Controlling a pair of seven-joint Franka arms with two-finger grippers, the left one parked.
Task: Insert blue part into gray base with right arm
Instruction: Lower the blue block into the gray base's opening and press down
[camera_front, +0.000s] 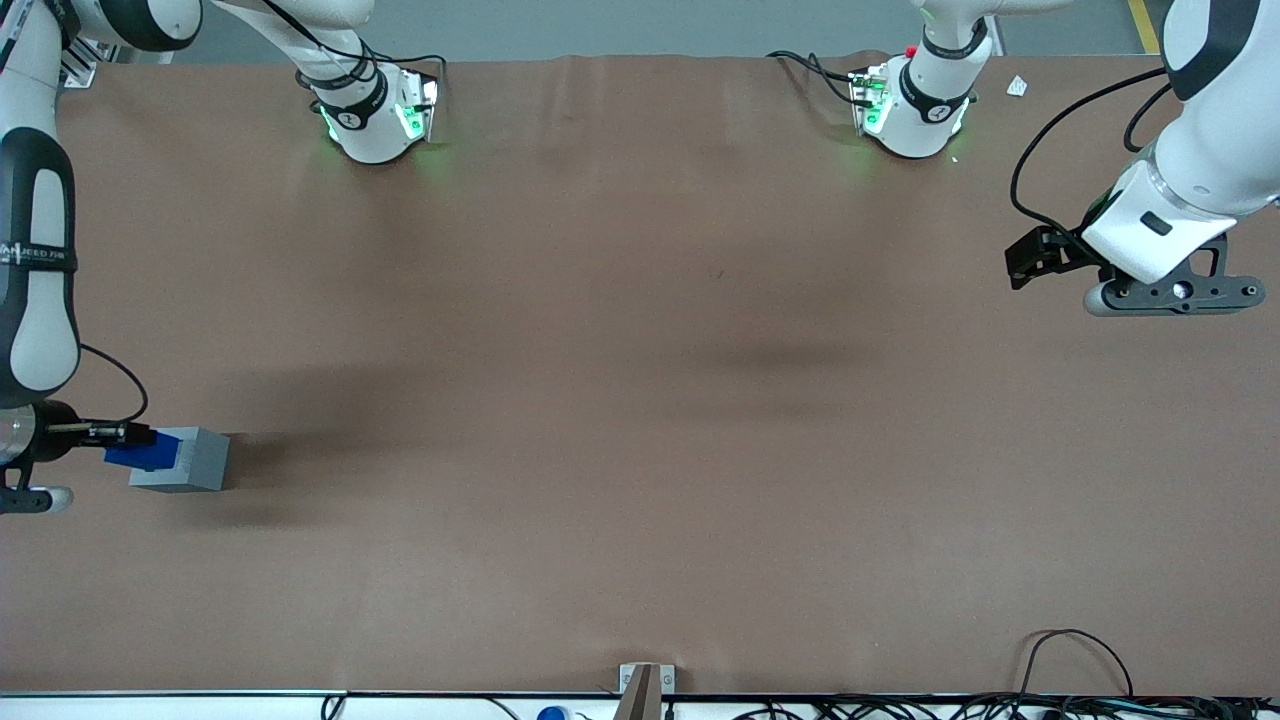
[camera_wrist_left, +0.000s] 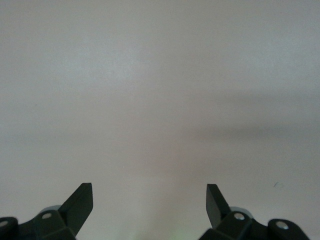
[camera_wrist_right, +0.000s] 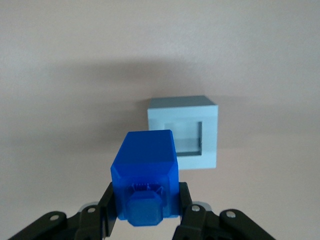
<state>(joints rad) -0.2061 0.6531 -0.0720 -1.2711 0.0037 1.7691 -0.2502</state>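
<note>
My right gripper (camera_front: 125, 437) hangs at the working arm's end of the table, shut on the blue part (camera_front: 146, 453). In the right wrist view the blue part (camera_wrist_right: 145, 175) sits clamped between the two black fingers (camera_wrist_right: 106, 206), its stub end toward the camera. The gray base (camera_front: 188, 460) rests on the brown table just under and beside the blue part. From the wrist camera the gray base (camera_wrist_right: 184, 131) shows its square recess; the blue part hangs above the base, offset to one side of the recess and apart from it.
A brown mat (camera_front: 640, 400) covers the table. Two arm bases (camera_front: 375, 110) (camera_front: 915, 105) stand at the edge farthest from the front camera. Cables (camera_front: 1075, 660) and a small bracket (camera_front: 645, 685) lie along the nearest edge.
</note>
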